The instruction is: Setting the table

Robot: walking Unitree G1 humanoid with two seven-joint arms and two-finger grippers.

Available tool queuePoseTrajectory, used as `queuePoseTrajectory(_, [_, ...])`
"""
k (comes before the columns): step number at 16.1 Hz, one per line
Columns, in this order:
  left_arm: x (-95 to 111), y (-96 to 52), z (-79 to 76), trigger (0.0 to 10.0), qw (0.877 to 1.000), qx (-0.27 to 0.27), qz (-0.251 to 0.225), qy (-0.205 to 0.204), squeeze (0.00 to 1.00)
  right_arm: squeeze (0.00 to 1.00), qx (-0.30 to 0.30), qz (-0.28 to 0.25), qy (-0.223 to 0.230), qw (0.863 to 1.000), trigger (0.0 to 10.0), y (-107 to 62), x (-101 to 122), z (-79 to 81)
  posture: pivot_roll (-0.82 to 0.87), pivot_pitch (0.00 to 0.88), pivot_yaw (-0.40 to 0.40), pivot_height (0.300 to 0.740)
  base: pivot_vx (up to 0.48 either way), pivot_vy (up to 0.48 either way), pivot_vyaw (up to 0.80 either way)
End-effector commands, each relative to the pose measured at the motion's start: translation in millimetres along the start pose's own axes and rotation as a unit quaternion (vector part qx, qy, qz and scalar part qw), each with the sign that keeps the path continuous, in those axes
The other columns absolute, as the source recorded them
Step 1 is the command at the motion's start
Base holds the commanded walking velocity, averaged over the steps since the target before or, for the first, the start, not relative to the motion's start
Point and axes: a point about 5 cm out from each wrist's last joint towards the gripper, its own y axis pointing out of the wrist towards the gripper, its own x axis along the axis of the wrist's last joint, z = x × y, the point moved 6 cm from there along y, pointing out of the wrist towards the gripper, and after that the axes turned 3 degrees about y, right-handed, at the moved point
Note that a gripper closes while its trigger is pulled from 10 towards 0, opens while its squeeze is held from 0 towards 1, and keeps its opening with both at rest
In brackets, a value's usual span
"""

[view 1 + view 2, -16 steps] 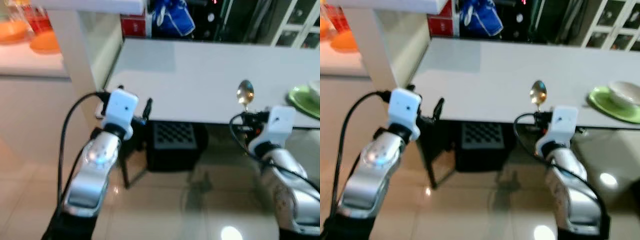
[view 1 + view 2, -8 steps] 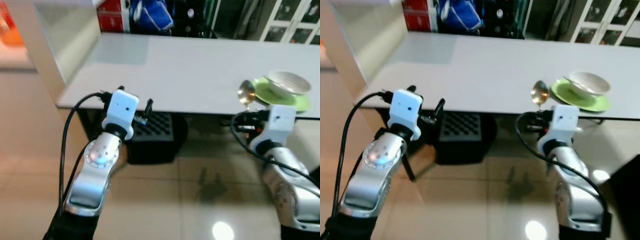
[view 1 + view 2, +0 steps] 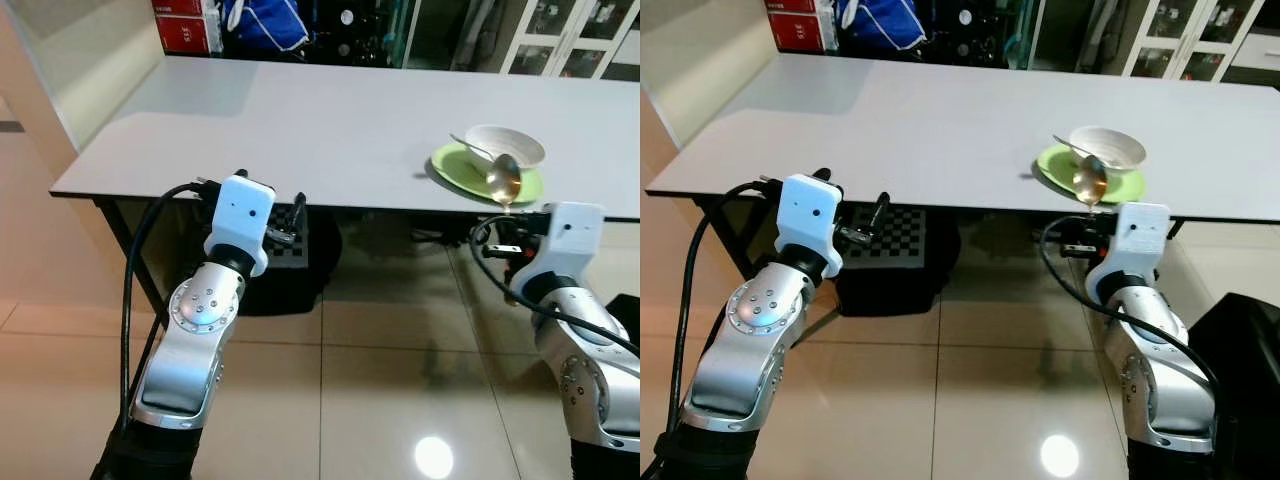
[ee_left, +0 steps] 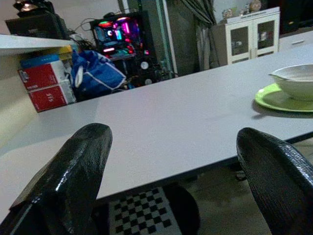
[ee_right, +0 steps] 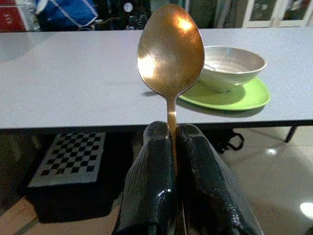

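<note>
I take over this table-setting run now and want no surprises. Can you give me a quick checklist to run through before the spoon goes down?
1. Grip on spoon: right end effector is shut on its handle, bowl end up. Ok.
2. Left end effector: open, holds nothing. Ok.
3. Place setting: white bowl sits on green plate. Ok.
4. Bowl contents: another utensil already leans in it. Not ok, check for a duplicate.
5. Landing spot: bare table left of the plate. Ok.
6. Reach: both arms are short of the table edge. Cannot tell.

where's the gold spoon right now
The gold spoon stands upright, pinched by its handle in the right gripper, on the robot's right just short of the table's near edge, in front of the green plate and white bowl.
</note>
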Motion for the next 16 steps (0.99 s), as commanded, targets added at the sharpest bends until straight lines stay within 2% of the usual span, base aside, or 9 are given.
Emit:
queuePoseTrajectory(1, [4.2, -0.6, 2.8, 10.0, 1.000, -0.001, -0.009, -0.008, 0.00, 0.00, 0.011, -0.007, -0.002, 1.000, 10.0, 1.9, 7.0, 4.8, -0.02, 0.000, -0.025, 0.740, 0.000, 0.000, 0.00])
queuePoseTrajectory(7, [7.3, -0.8, 4.8, 10.0, 1.000, -0.004, -0.014, -0.014, 0.00, 0.00, 0.006, -0.004, 0.022, 1.000, 10.0, 2.9, 5.5, 3.5, -0.02, 0.000, -0.025, 0.740, 0.375, 0.000, 0.00])
queuePoseTrajectory(16, [6.8, -0.5, 4.4, 10.0, 1.000, -0.011, -0.013, -0.006, 0.00, 0.00, 0.006, 0.001, 0.022, 1.000, 10.0, 2.6, 4.2, 3.2, -0.01, 0.000, -0.024, 0.740, 0.428, 0.000, 0.00])
